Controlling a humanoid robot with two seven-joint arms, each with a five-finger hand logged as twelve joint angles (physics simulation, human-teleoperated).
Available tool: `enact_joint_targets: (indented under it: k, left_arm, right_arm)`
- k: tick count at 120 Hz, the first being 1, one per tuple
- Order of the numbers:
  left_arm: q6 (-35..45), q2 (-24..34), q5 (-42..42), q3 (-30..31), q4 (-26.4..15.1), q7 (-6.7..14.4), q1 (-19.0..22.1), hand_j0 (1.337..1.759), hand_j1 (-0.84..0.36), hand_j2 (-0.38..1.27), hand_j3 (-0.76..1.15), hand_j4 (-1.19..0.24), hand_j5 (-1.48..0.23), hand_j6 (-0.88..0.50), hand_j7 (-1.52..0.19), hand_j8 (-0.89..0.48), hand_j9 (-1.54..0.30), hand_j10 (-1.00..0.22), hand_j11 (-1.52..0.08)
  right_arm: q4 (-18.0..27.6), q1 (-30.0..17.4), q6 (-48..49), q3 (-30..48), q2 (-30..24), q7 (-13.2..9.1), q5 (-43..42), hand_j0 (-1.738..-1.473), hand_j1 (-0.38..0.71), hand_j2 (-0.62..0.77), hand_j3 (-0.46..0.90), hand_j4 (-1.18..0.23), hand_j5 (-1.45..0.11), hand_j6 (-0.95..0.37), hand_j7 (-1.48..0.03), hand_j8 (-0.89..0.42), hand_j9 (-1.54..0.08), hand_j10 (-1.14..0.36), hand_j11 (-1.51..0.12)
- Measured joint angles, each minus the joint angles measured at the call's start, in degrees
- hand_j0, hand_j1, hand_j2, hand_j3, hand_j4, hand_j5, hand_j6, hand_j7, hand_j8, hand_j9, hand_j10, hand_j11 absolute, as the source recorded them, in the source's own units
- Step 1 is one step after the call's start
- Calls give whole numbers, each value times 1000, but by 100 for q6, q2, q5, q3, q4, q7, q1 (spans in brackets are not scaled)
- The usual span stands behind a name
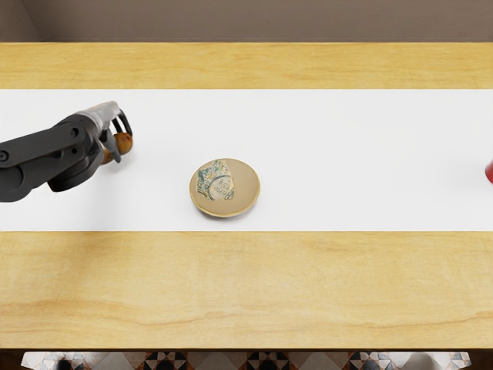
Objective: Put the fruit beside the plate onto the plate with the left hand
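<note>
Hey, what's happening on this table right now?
The robot's left hand, reaching in from the left, has its fingers curled around a small brown fruit over the white table runner. The round tan patterned plate sits apart to its right, with no fruit on it yet.

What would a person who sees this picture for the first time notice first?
The dark left hand stands out at the left of the white strip, closed around a small brown fruit. Next comes the round patterned plate in the middle of the strip, apart from the hand and with nothing on it. A small red object shows at the right edge.
</note>
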Motion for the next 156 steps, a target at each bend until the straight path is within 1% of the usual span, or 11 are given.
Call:
enact_joint_targets:
  k: [25,53,103,130,142,145,150,153,154,155,156]
  left_arm:
    - [-745,0,-977,-35,-2,-1,-500,1657,-335,474,0,-683,-847,-554,-851,-675,-848,-651,-846]
    - [-1495,-47,-1629,-71,-18,-2,-790,1658,-356,505,0,-663,-860,-532,-854,-661,-849,-652,-848]
    - [-1750,-765,-1762,-75,-31,-1,-1026,1658,-341,443,0,-680,-854,-543,-855,-641,-850,-655,-848]
    - [-1753,-1141,-1771,-77,-29,-3,-1003,1658,-357,464,0,-664,-856,-529,-848,-626,-850,-655,-849]
    - [-1746,-1159,-1770,-81,-28,-4,-987,1657,-338,389,0,-656,-851,-526,-848,-615,-853,-650,-853]
    - [-1748,-1226,-1760,-81,-27,-3,-974,1657,-321,350,0,-640,-821,-524,-820,-611,-826,-631,-825]
    - [-1743,-1271,-1768,-124,-26,-3,-928,1657,-226,291,0,-546,-701,-452,-700,-523,-705,-539,-705]
    - [-1742,-1270,-1772,-215,-26,-3,-790,1657,-167,258,0,-489,-628,-406,-627,-468,-632,-483,-631]
    - [-1744,-1268,-1771,-251,-26,-2,-763,1657,-149,248,0,-471,-605,-392,-604,-452,-608,-466,-649]
    - [-1751,-1266,-1759,-282,-25,4,-744,1657,-131,239,0,-456,-582,-380,-580,-438,-583,-417,-751]
    - [-1750,-1266,-1762,-316,-25,3,-734,1657,-114,230,0,-439,-561,-367,-559,-423,-562,-402,-723]
  right_arm:
    - [0,0,0,0,0,0,0,-1658,-349,0,0,0,0,0,0,0,0,0,0]
    - [0,0,0,-1,0,0,0,-1658,-349,0,0,0,0,0,0,0,0,0,0]
    - [0,0,0,2,0,0,0,-1658,-349,0,0,0,0,0,0,0,0,0,0]
    - [0,0,0,1,0,0,0,-1658,-349,0,0,0,0,0,0,0,0,0,0]
    - [0,0,0,1,0,0,0,-1658,-349,0,0,0,0,0,0,0,0,0,0]
    - [0,0,0,0,0,0,0,-1658,-349,0,0,0,0,0,0,0,0,0,0]
    - [0,0,0,1,0,0,0,-1658,-349,0,0,0,0,0,0,0,0,0,0]
    - [0,0,0,1,0,0,0,-1658,-349,0,0,0,0,0,0,0,0,0,0]
    - [0,0,0,1,0,0,0,-1658,-349,0,0,0,0,0,0,0,0,0,0]
    - [0,0,0,1,0,0,0,-1658,-349,0,0,0,0,0,0,0,0,0,0]
    - [0,0,0,1,0,0,0,-1658,-349,0,0,0,0,0,0,0,0,0,0]
